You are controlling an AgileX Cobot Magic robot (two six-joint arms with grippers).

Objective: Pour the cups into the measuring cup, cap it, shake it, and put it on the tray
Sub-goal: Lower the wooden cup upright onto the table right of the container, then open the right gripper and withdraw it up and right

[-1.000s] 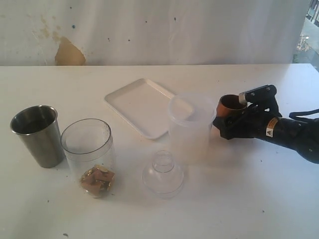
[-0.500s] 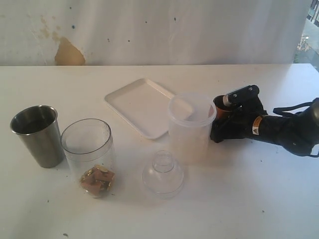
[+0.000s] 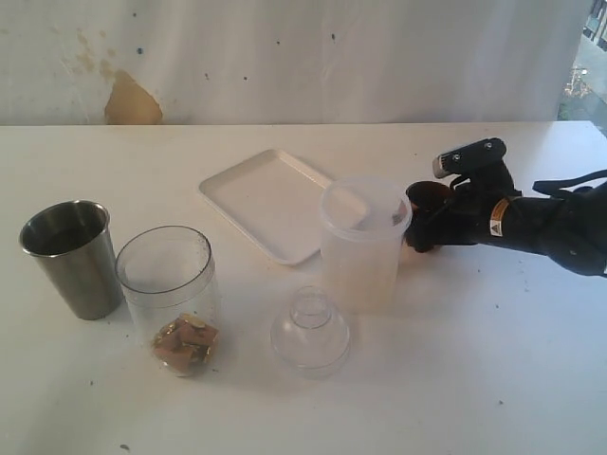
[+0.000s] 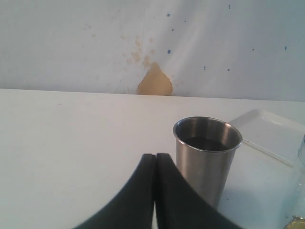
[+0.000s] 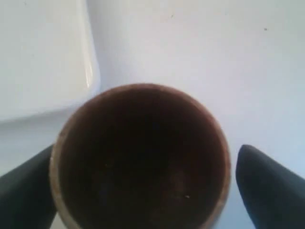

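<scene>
The wooden cup (image 5: 140, 157) sits on the tabletop (image 3: 493, 360) beside the frosted tub (image 3: 365, 246), between the wide-spread jaws of the right gripper (image 3: 429, 204). The left gripper (image 4: 155, 160) has its jaws pressed together near the steel tumbler (image 4: 207, 162).

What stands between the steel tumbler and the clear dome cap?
Only the measuring cup stands there; the exterior view shows it.

Premises presented as a robot test bench, not a home. A plain white table (image 3: 531, 379) stood against a white backdrop (image 3: 332, 57) that bore a brown stain (image 3: 131, 100) and blue specks. A black robot arm (image 3: 560, 227) with loose cabling lay across the tabletop. A tray (image 3: 266, 194) and assorted vessels stood spaced apart on it.
</scene>
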